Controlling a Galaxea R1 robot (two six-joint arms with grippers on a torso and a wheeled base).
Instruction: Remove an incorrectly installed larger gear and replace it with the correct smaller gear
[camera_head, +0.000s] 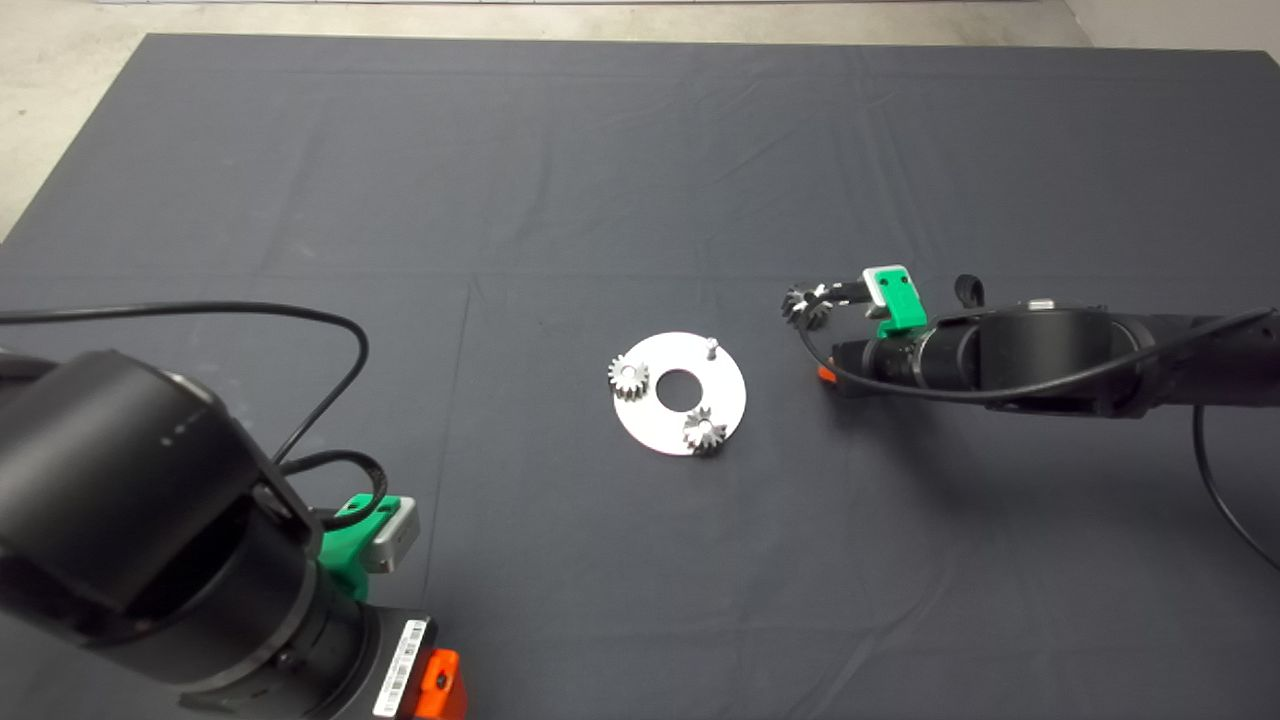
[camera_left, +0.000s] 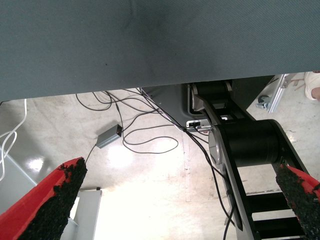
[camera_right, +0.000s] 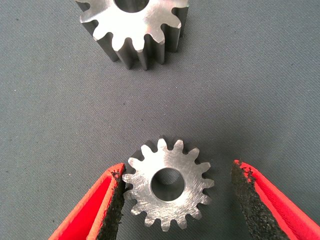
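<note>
black arms (camera_head: 1050, 355), green mounts, red fingers (camera_right: 95, 210), cables

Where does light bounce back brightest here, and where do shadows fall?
Head view: the round silver plate glares nearly white; the right arm shadows the dark mat. Left wrist view: past the parked left gripper, the pale floor shows a glare patch. Right wrist view: the small short-toothed metal gear between the open fingers of the right gripper gleams on its flat face.

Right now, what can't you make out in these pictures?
- Head view: the smaller gear and the second gear by the right gripper are too small and too bunched to tell apart.
- Right wrist view: the second gear is cut off by the picture's edge.
- Right wrist view: whether a pad touches the smaller gear.
- Left wrist view: the left gripper faces the floor, so the plate is out of view.
</note>
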